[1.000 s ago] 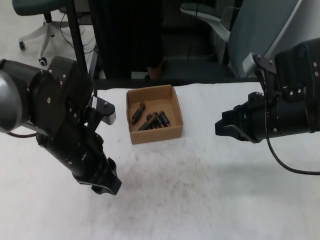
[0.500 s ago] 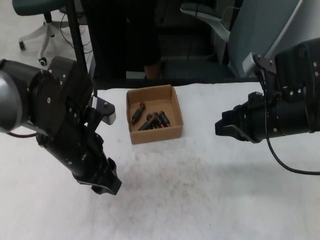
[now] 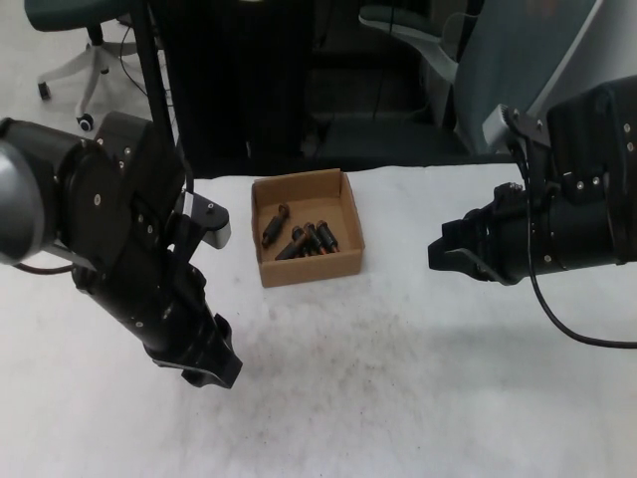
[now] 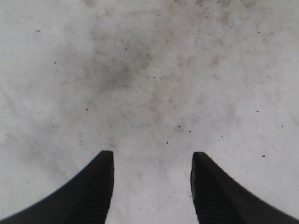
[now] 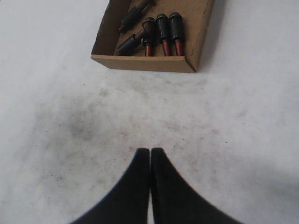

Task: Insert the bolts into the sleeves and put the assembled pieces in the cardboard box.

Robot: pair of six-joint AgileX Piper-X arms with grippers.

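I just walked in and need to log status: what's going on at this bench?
Neither arm holds anything. The left tool is open over the stained bench. The right tool is shut and empty, apart from the cardboard box. Several assembled pieces lie inside the box.

The high view looks from behind the two arms, forward and down over the white bench (image 3: 418,398). It sits far back and takes in both arms, the cardboard box (image 3: 312,267) and a chair (image 3: 70,20) past the far edge.

The left wrist view looks almost straight down at the bench from very close, just past the left gripper (image 4: 153,155).

The right wrist view looks forward and down, slanting across the bench past the right gripper (image 5: 150,150) to the box. It shares the box and the grey smudge (image 3: 299,339) before it with the high view.
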